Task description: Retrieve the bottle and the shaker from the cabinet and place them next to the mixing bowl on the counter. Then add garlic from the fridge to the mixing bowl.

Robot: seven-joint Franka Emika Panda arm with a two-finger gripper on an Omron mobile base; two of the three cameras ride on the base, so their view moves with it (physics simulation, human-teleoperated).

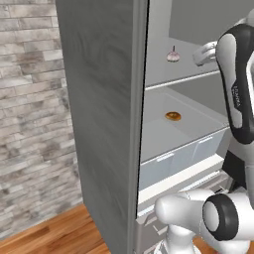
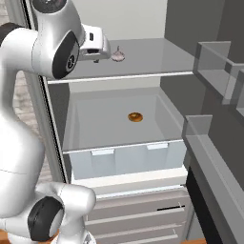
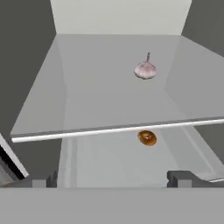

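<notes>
I am looking into the fridge (image 2: 190,157), which is standing open, its long grey side wall taking up the left-middle of the left base view and its pale interior lying exposed beside it. Inside, a flat grey shelf (image 3: 109,100) is running across the upper part, and below it a pale drawer (image 2: 124,159) with a clear front wall is sitting open to view. In the right base view, clear door bins (image 2: 214,62) are showing along the right side. The white arm (image 2: 28,119) is reaching up from the base toward the shelf level. The gripper (image 3: 113,178) is hovering at the shelf's front edge with its fingers spread wide and nothing between them; I am seeing both dark tips far apart in the hand view. The garlic (image 3: 145,70), a small whitish bulb with a thin pointed tip, is sitting upright on the shelf, ahead of the gripper and clear of it. A small round brown item (image 2: 135,116) is lying on the lower shelf beneath.
</notes>
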